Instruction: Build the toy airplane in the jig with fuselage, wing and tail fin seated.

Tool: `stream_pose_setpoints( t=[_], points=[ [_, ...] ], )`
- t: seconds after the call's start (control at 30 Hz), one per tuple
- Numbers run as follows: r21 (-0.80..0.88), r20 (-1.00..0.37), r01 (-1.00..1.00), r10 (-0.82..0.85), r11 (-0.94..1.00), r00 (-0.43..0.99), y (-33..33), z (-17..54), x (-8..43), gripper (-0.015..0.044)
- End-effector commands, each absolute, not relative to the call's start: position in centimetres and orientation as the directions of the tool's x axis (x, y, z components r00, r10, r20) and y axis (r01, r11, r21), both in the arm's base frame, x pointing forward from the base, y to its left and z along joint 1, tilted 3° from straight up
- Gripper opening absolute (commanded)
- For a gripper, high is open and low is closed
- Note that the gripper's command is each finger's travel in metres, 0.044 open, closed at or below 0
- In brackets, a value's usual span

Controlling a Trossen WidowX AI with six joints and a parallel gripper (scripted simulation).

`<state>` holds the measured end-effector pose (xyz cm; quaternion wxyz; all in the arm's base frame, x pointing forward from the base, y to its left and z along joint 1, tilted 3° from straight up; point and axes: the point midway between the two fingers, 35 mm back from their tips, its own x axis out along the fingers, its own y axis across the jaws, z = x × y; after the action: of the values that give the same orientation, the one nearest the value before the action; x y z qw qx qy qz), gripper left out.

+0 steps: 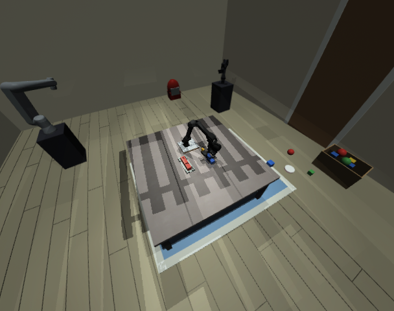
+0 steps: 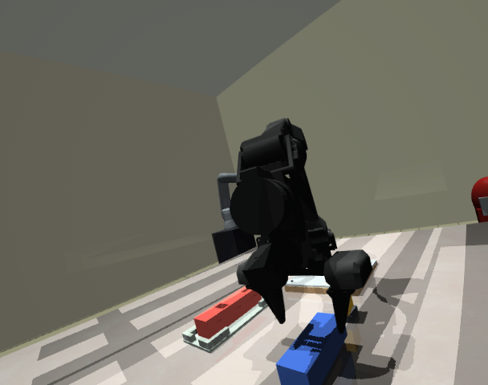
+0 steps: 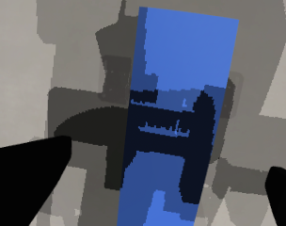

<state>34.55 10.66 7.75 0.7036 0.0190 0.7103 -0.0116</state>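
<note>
The red fuselage (image 1: 185,162) (image 2: 232,310) sits in the pale green jig cradle (image 2: 211,344), with a dark socket visible on its top. The blue wing (image 1: 210,158) (image 2: 296,361) (image 3: 190,47) lies on the table, apart from the fuselage. The tail fin (image 1: 203,149) (image 2: 351,305), yellow with a dark part, is near the wing's far end, partly hidden behind a finger in the exterior view. My gripper (image 2: 311,326) (image 3: 168,162) is open and empty, pointing down over the wing. In the wrist view the wing shows between the two spread fingers.
The arm's white base plate (image 1: 182,146) (image 2: 307,282) is behind the parts on the table (image 1: 170,214). The cradle lies to the left of the wing in the exterior view. Another arm on a black pedestal (image 1: 61,145) stands off the table.
</note>
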Motion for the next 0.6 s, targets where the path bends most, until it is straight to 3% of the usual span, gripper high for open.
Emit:
stream_pose_setpoints(
  t=[0.0,0.57],
  points=[
    [0.012,-1.0,0.046,0.013,0.999,-0.013,10.7,7.0,34.5,0.044],
    [0.012,-1.0,0.046,0.013,0.999,-0.013,10.8,4.2,34.4,0.044]
  ],
)
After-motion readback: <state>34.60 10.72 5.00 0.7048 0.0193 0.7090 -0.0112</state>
